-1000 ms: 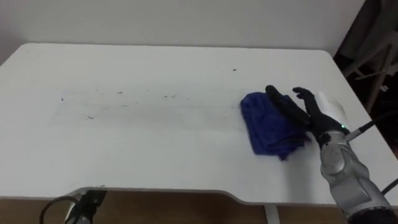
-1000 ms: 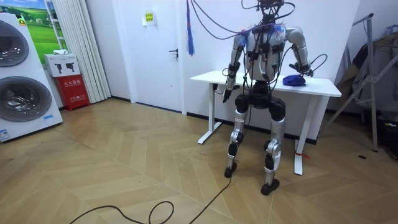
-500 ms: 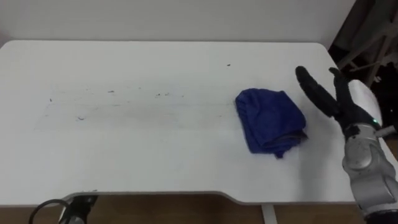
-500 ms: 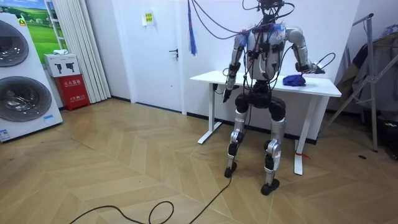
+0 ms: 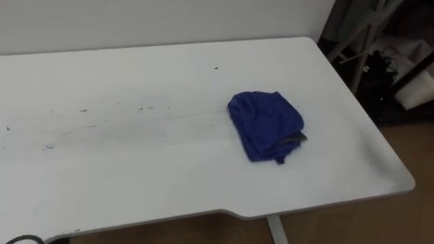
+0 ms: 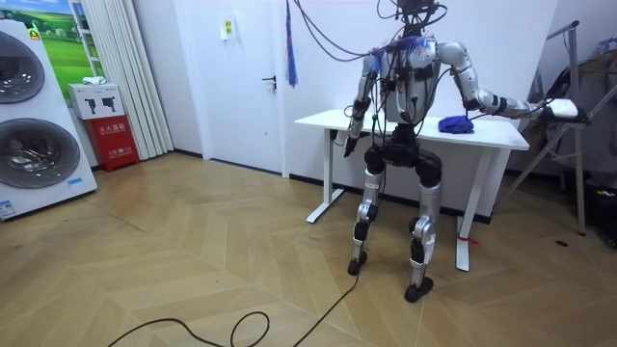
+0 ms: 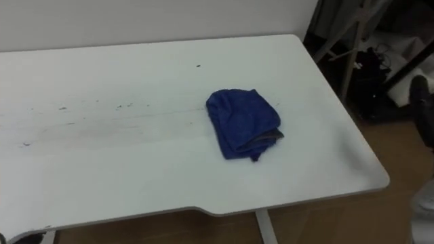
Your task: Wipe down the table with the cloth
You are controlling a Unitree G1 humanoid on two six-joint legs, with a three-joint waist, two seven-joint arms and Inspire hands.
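Observation:
A crumpled blue cloth (image 5: 266, 125) lies loose on the right half of the white table (image 5: 135, 176), with no hand on it. Faint dark specks and a grey smear (image 5: 102, 118) run across the table's middle and left. My right hand (image 7: 423, 102) is out beyond the table's right edge, apart from the cloth, with its dark fingers straight. The room view has that arm stretched sideways and the right hand (image 6: 563, 111) past the table's end. My left hand (image 6: 351, 145) hangs at my side by the table's near-left corner. I stand upright against the table's long edge.
A metal rack (image 6: 578, 116) and dark clutter (image 5: 380, 68) stand on the floor just beyond the table's right end, close to my outstretched arm. Washing machines (image 6: 29, 125) and a red box (image 6: 114, 135) are far off at the room view's left.
My right hand has lifted off the cloth and swung out to the right, past the table's edge. The cloth stays where it lay; my view has turned rightward.

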